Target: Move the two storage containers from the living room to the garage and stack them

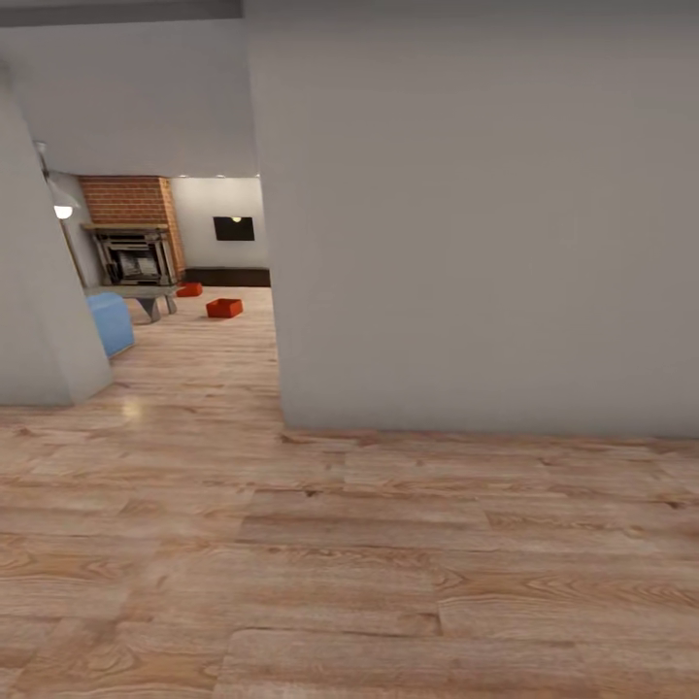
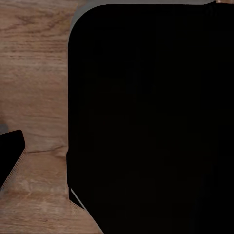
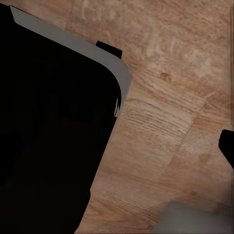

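Two orange-red storage containers sit on the light wood-plank floor of the living room, far ahead at the left of the head view. The nearer one is out in the open, and the farther one lies by the fireplace. In the left wrist view one dark fingertip pokes in over the planks. In the right wrist view another dark fingertip shows at the edge. Neither wrist view shows both fingers, so how the jaws stand is unclear. Nothing is seen held.
A broad grey wall stands close ahead on the right, with its corner near the middle. Another wall stands at the left, leaving a passage between them. Beyond are a blue seat, a low table, a black TV and a dark cabinet. The robot's black body takes up much of both wrist views.
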